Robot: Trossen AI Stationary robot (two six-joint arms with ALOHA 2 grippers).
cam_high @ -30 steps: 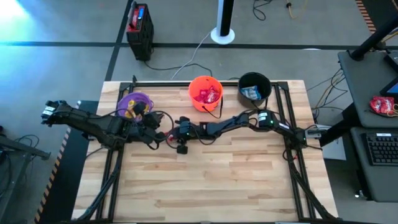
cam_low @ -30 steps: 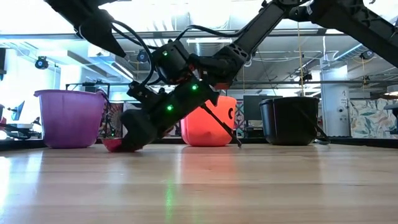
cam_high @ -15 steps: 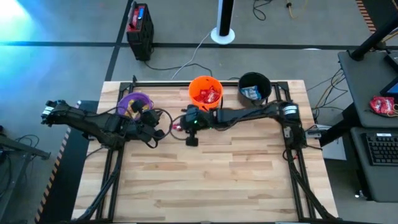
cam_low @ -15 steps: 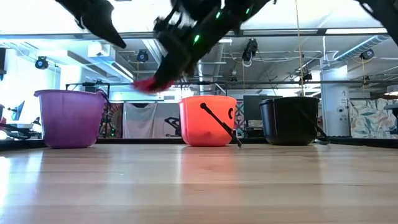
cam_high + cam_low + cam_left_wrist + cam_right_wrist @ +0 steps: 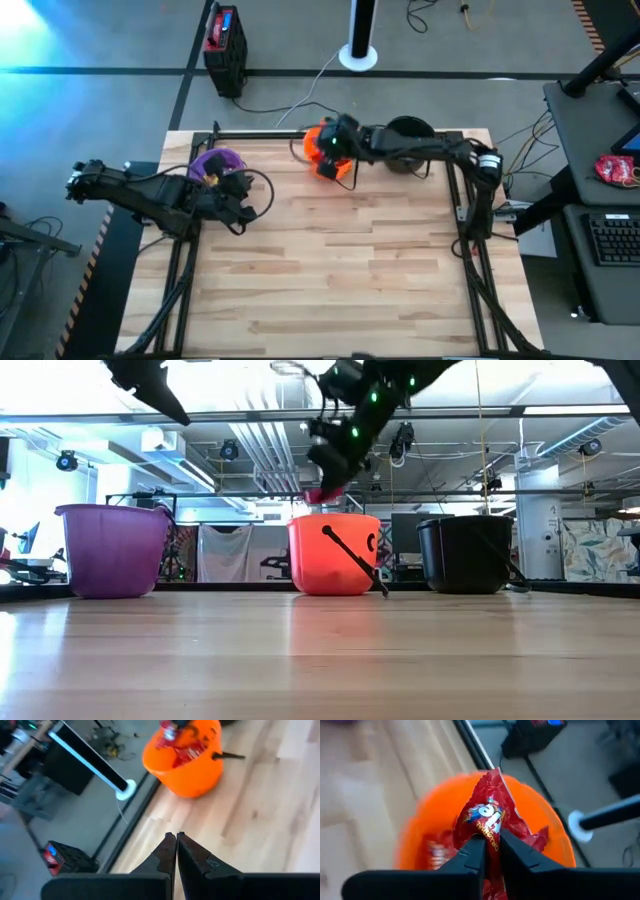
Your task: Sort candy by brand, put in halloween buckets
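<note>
My right gripper (image 5: 491, 851) is shut on a red candy packet (image 5: 487, 812) just above the mouth of the orange bucket (image 5: 335, 555), which holds more red packets (image 5: 186, 749). In the high view this gripper (image 5: 328, 146) covers most of the orange bucket (image 5: 322, 165). The purple bucket (image 5: 110, 550) stands at the far left and the black bucket (image 5: 470, 555) at the far right. All three rest on their bases. My left gripper (image 5: 176, 839) is shut and empty, raised beside the purple bucket (image 5: 215, 163). My right gripper pinches the red packet by one end (image 5: 489, 839) between its two fingers. The fingers slant downward, coming from the table's right side. The rest of the crinkled packet sticks out past the fingertips, lifted clear over the orange bucket's opening.
The orange bucket's thin black handle (image 5: 355, 560) hangs down its near side to the table. Bare wooden tabletop (image 5: 340, 270) stretches across the near half. A black metal frame (image 5: 465, 215) runs along the table's edges. A black box (image 5: 225, 45) and a white pole base (image 5: 358, 55) stand on the floor beyond.
My right gripper has lifted the red packet clear of the table's middle. It has carried it up and toward the far edge, to above the orange bucket, tipping more steeply downward. My left gripper has risen a little, still shut.
</note>
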